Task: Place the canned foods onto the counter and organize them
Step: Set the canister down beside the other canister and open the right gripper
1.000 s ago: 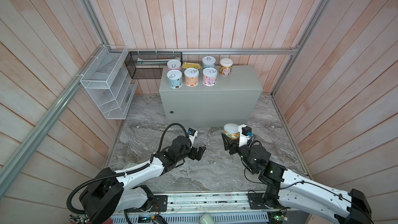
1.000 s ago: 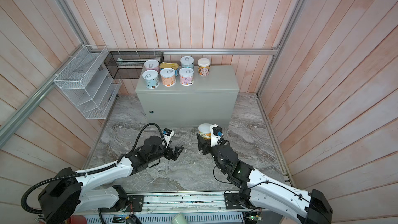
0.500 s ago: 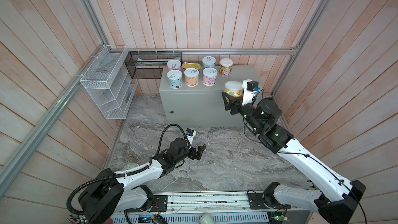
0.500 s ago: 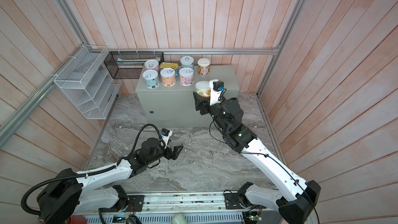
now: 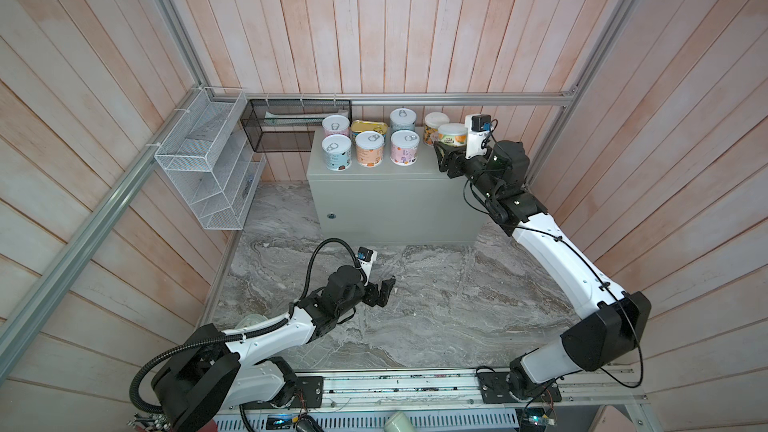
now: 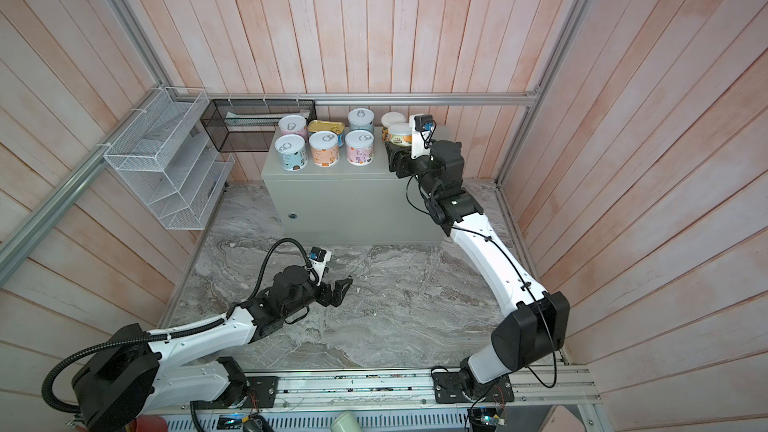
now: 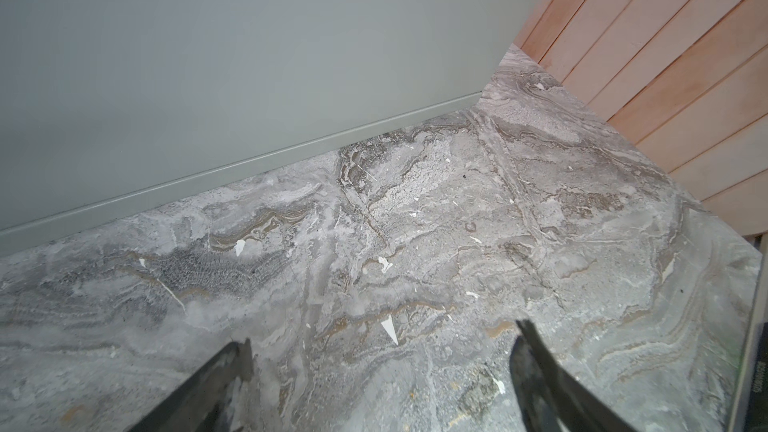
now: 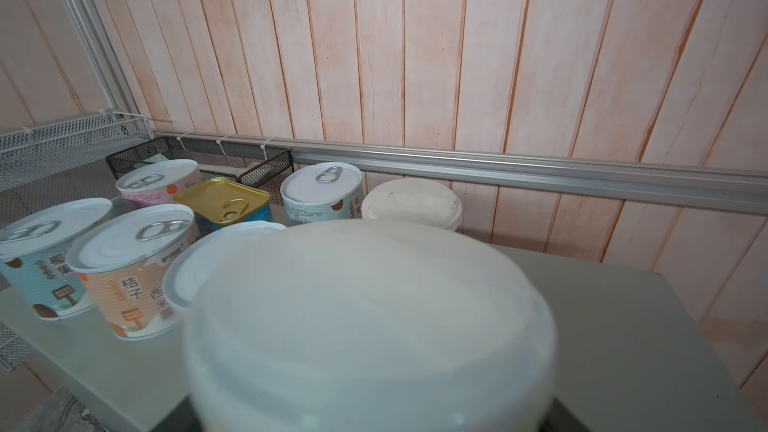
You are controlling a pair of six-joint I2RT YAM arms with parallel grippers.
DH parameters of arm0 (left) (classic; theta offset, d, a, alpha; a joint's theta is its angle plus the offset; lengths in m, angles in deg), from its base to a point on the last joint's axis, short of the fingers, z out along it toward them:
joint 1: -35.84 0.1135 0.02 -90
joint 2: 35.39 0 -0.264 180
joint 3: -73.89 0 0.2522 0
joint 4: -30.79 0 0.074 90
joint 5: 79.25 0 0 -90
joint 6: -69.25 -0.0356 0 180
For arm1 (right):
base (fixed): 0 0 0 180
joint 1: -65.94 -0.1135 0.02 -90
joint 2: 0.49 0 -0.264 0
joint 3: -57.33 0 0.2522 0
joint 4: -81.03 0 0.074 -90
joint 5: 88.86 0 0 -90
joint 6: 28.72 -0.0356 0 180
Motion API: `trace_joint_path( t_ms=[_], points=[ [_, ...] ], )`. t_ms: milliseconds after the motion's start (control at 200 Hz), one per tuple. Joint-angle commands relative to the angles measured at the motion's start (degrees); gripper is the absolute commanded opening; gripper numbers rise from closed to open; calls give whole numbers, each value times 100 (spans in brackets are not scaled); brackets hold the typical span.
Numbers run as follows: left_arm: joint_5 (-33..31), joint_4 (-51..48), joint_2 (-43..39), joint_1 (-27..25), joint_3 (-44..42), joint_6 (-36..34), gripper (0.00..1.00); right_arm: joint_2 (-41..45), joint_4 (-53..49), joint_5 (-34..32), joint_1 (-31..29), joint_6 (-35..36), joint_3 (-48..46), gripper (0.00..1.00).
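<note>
The counter (image 5: 395,197) stands at the back, a pale grey-green box. On its top are three pull-tab cans in front (image 5: 369,148), and behind them two more, a gold tin (image 5: 365,126) and a white-lidded can (image 5: 435,123). My right gripper (image 5: 451,150) is shut on a second white-lidded orange-green can (image 5: 452,134) over the counter's right part, just in front of the first. Its lid (image 8: 370,326) fills the right wrist view and hides the jaws. Whether it touches the top I cannot tell. My left gripper (image 5: 384,290) is open and empty, low over the marble (image 7: 382,334).
A white wire rack (image 5: 208,168) hangs on the left wall, and a black mesh basket (image 5: 291,126) sits beside the counter's back left corner. The marble floor (image 5: 436,305) lies in front. An aluminium rail (image 5: 457,98) runs behind the cans, with wooden walls all round.
My right arm has lifted the white-lidded can from low over the marble floor up and back to the counter's right part. The left arm has stayed put, open.
</note>
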Motion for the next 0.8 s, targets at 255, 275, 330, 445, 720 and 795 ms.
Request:
trace_joint_path(
  t_ms=[255, 275, 330, 445, 720, 795],
  points=[
    [-171, 126, 127, 15, -58, -21, 100, -600, 310, 306, 24, -96, 1109, 65],
    [-167, 126, 131, 13, -53, -35, 100, -622, 285, 271, 28, -107, 1143, 68],
    [-182, 103, 142, 16, -38, -61, 100, -679, 229, 196, 28, -104, 1198, 76],
    [-246, 56, 137, 17, -18, -83, 100, -696, 156, 287, 43, -56, 1204, 91],
    [-255, 56, 260, 11, 8, -85, 100, -408, 157, 317, 46, 78, 874, 96],
    [-255, 69, 286, 20, 24, -74, 100, -126, 442, 281, 46, 76, 527, 96]
  ],
)
